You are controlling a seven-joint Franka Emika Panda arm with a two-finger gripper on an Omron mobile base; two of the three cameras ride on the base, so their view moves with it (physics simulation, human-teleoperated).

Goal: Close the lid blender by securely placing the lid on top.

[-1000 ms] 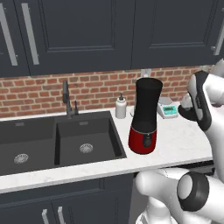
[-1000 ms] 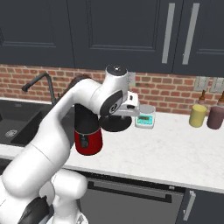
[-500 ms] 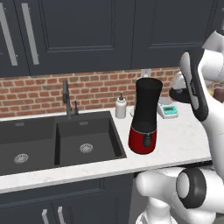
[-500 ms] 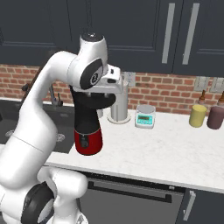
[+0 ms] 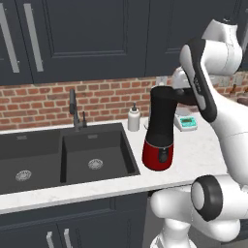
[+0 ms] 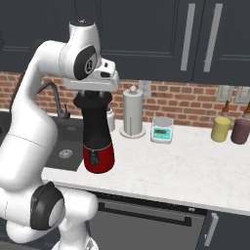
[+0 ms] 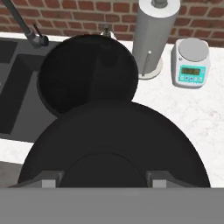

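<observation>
In the hand view the lid fills the near field, a broad black disc with the gripper clamped on its raised knob at six o'clock, a grey finger pad showing on each side of the knob; past the lid's rim, toward eleven o'clock, the open round mouth of the blender lies below, partly covered by the lid's edge, so the lid is off-centre from the jar and whether they touch cannot be told; in the right base view the hand sits directly over the blender, whose red base stands on the counter near the sink; farther off, at one o'clock, a paper towel holder; beyond, at two o'clock, a small kitchen scale by the brick wall.
</observation>
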